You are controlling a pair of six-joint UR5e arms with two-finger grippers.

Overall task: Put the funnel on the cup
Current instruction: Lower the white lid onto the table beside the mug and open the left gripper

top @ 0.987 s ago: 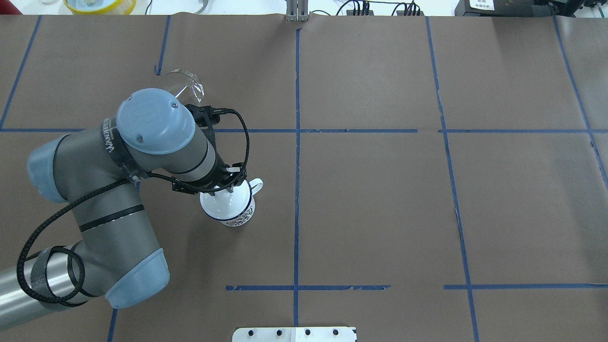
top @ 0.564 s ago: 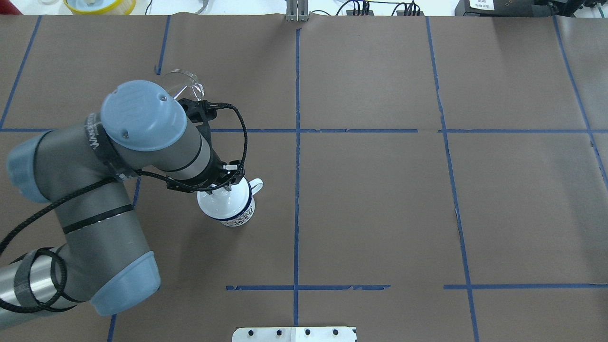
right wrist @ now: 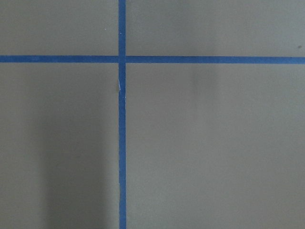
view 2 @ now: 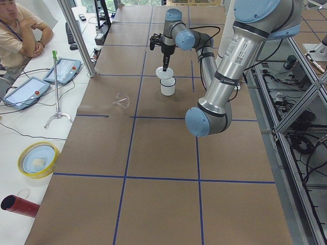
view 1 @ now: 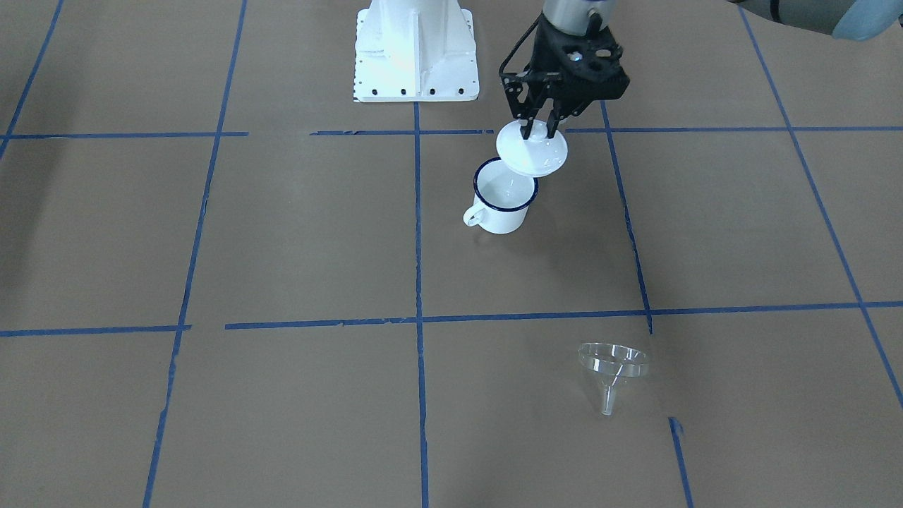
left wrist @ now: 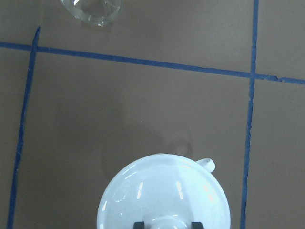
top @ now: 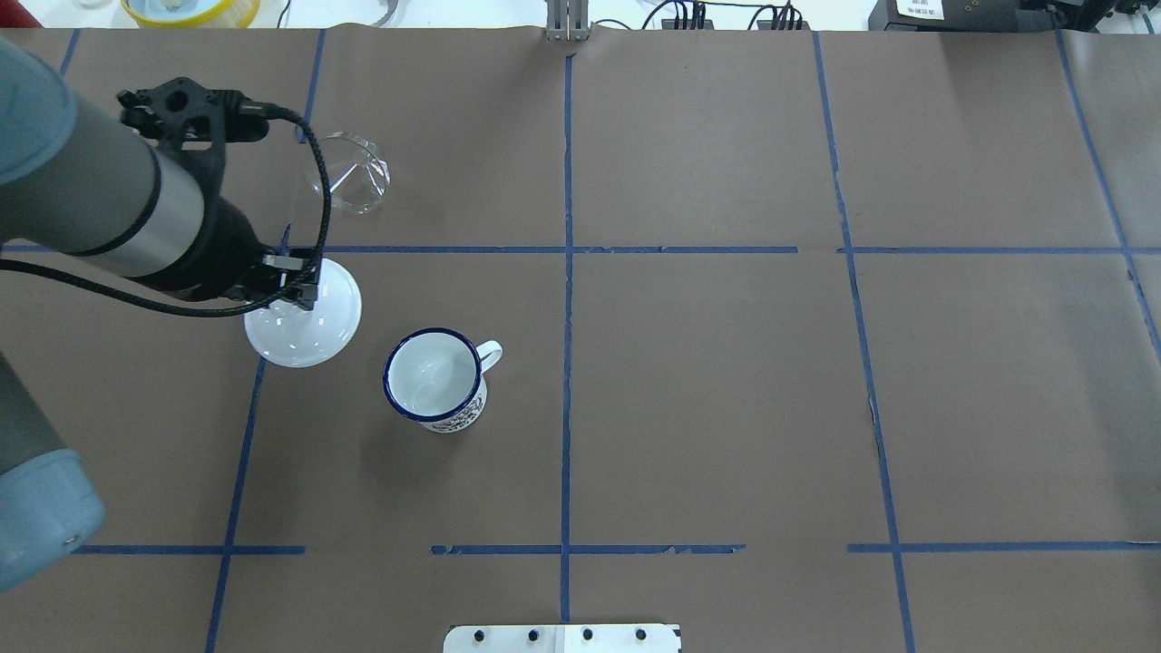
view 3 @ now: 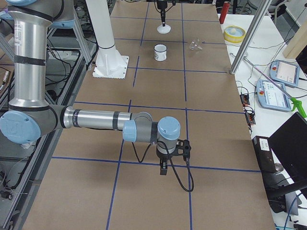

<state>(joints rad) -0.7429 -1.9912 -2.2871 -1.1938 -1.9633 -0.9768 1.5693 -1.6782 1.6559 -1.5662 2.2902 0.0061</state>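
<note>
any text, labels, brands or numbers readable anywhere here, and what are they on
Nothing reads clearly in any view.
Cup, dark print on its side: too blurred to read.
Sticker on the left arm: too small to read.
White label on the black box at the table's far edge: too small to read.

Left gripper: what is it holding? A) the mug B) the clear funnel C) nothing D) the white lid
D: the left gripper is shut on the knob of the white lid, held up near the mug, while the funnel lies apart on the table.
</note>
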